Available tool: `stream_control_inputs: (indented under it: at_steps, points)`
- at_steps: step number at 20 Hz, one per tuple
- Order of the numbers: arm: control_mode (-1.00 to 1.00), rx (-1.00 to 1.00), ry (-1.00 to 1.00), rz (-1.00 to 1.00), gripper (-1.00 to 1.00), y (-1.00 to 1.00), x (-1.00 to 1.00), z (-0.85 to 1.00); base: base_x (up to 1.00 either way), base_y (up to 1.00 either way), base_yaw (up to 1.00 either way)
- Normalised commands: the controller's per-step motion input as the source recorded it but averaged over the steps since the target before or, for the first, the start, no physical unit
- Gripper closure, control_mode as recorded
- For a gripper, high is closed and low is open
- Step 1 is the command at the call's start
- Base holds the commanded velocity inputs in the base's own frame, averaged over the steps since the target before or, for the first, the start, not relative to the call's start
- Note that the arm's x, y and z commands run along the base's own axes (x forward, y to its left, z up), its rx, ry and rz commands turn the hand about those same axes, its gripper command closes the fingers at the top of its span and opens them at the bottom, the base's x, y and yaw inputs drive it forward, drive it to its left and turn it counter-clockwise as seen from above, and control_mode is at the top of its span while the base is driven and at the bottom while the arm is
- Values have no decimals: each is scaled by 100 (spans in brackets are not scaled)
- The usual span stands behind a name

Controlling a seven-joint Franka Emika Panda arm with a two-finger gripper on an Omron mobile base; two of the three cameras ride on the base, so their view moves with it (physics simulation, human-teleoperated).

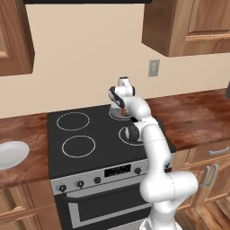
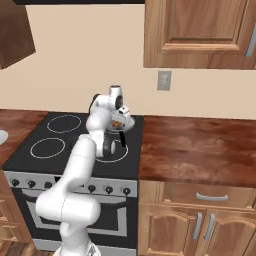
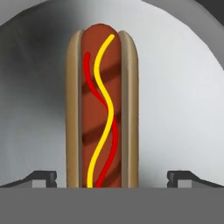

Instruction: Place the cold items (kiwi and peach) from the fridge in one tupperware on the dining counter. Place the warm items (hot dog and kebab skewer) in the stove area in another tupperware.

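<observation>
In the hand view the two dark fingertips (image 3: 39,178) stand wide apart at the lower corners, near seven and five o'clock, with nothing pinched between them; the gripper (image 3: 112,180) straddles the near end of the hot dog (image 3: 102,109). The hot dog lies squarely in the gap, its long axis running from six o'clock up to twelve o'clock, at right angles to the line joining the fingertips, so the jaws would close across the bun's narrow width rather than along its length. Each fingertip sits well clear of the bun's side, with the left gap looking somewhat narrower. The hot dog rests in a pale grey round pan (image 3: 188,109) whose curved rim arcs across the top, beyond the far end of the sausage. From the left base view the gripper (image 1: 119,111) hangs over that pan (image 1: 117,114) at the rear right burner of the stove area (image 1: 67,148). My judgement: a straight descent, then closing, should seat the grip.
</observation>
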Motion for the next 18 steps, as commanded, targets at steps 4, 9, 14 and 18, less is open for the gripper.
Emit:
stream_control_inputs:
  at_steps: [4,9,14,18]
  points:
    - [-100,0,7,3,100,0,0,-17,0,0,0]
    - [-100,0,0,0,100,1,-10,-3,0,0,0]
    - [-100,0,-3,0,100,0,-27,-2,0,0,0]
    - [-100,-6,-24,4,100,0,-30,0,0,0,0]
